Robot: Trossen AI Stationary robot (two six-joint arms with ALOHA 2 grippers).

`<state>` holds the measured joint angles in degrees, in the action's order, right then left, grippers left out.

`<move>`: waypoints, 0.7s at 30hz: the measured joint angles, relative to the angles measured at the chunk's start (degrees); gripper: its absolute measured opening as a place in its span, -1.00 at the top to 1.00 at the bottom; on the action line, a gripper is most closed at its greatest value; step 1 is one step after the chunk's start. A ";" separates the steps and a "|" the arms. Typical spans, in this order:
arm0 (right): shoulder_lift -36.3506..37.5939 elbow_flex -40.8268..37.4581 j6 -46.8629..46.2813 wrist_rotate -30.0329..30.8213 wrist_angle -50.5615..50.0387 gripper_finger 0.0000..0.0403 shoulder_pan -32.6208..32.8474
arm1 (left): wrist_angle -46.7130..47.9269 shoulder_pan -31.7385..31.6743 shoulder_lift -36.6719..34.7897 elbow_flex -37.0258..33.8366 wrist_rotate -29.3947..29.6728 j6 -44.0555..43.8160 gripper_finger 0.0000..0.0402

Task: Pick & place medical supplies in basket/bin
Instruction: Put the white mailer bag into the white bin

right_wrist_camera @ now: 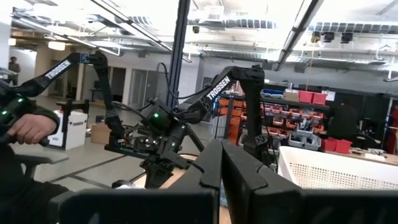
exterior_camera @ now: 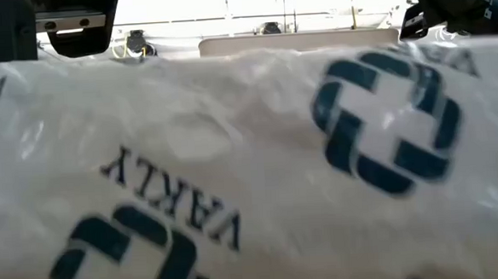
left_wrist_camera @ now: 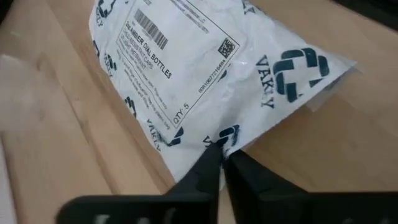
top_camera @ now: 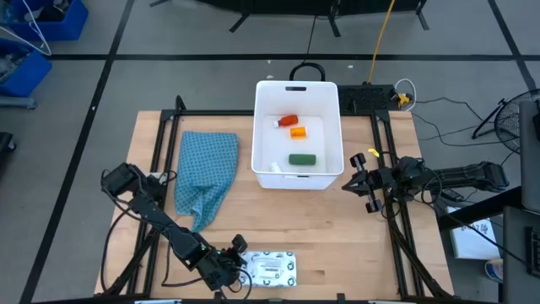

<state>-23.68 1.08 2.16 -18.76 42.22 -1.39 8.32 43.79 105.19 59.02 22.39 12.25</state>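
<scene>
four items in white tub (top_camera: 261, 127) | red tube (top_camera: 288, 121) | orange pill bottle (top_camera: 298, 132) | green piece (top_camera: 302, 158) | small white bottle

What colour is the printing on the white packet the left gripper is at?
Dark teal cross logos and lettering on the white packet, clearest in the left wrist view.

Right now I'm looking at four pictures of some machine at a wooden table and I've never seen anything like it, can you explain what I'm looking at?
It is a robot with two dark arms, each ending in a two-finger gripper. One picture looks straight down on the table. One sits at table height, and a white printed packet fills it. The other two come from cameras on the wrists.

On the table stand a white tub holding a red tube, an orange bottle, a green piece and a small white bottle, and beside it a blue cloth. The left gripper, at the near edge, pinches that packet's edge. The right gripper waits shut beside the tub, holding nothing.
</scene>
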 joint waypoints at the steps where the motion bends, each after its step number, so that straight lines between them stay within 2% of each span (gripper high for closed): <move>1: 0.00 0.00 -0.38 0.75 0.00 1.00 0.00 | 0.43 0.00 -0.03 0.00 0.13 0.24 0.93; 6: -0.02 0.00 -1.53 2.25 -0.48 1.00 -0.02 | 6.61 1.22 -3.63 0.00 4.09 2.33 0.98; 9: 0.00 0.00 -1.67 2.24 -0.48 1.00 -0.02 | 14.31 2.62 -9.90 -0.07 8.61 -1.29 0.98; 14: 0.00 0.00 -1.60 2.23 -0.56 1.00 -0.02 | 21.01 5.29 -25.32 -1.89 14.26 -6.24 0.99; 18: 0.00 -0.02 -1.42 2.23 -0.54 1.00 -0.02 | 18.45 6.24 -39.65 -5.83 14.44 -2.64 0.99; 21: 0.00 -0.01 -0.26 2.23 -0.44 1.00 -0.02 | 12.82 5.49 -50.19 -10.01 15.57 3.35 0.99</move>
<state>-23.68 1.07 1.90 -16.53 41.78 -1.41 21.14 49.28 54.99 49.01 37.96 15.61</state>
